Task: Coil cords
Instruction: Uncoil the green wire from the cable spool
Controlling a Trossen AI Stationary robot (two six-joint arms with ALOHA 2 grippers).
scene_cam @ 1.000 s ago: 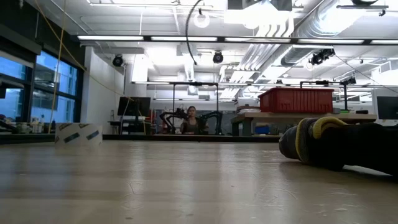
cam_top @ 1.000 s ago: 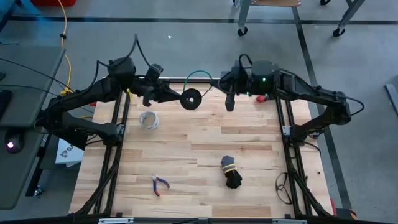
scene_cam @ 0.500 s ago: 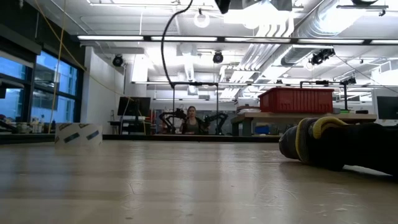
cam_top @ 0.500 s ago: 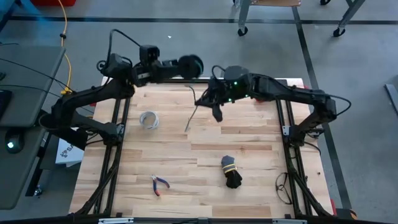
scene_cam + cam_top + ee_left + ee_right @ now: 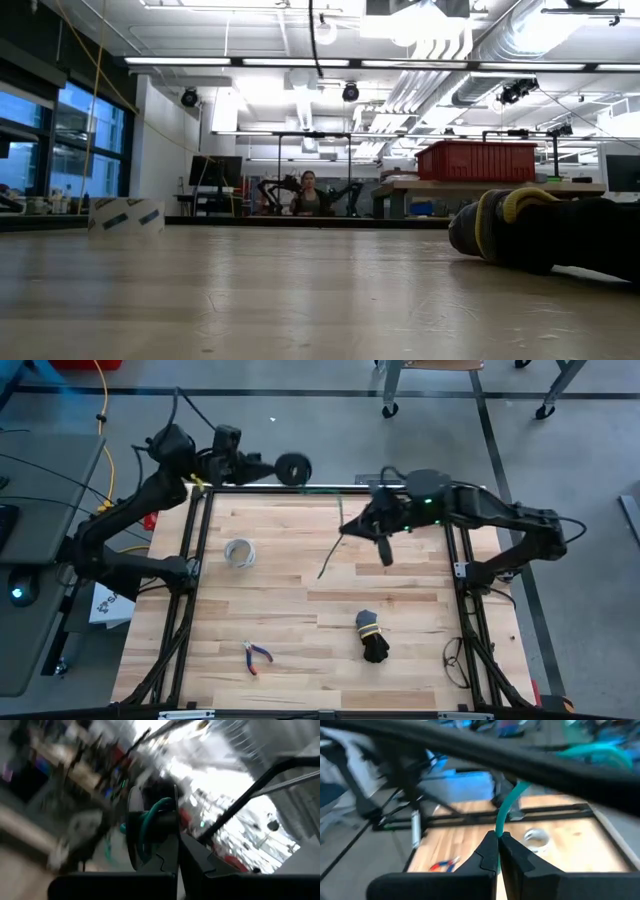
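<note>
Cord (image 5: 293, 467) coil pinched in left gripper (image 5: 268, 466) past counter (image 5: 300, 600) far edge; right gripper (image 5: 498, 838) clamps its green tail above the counter.

one dark-green cord (image 5: 294, 468) coiled just past the table's (image 5: 300, 610) far edge, one pale ring (image 5: 239, 552) on the table, one grey-and-black glove bundle (image 5: 372, 637) with yellow bands on the table, one pair of red-handled pliers (image 5: 257, 656) on the table, two arms over the table's far half
</note>
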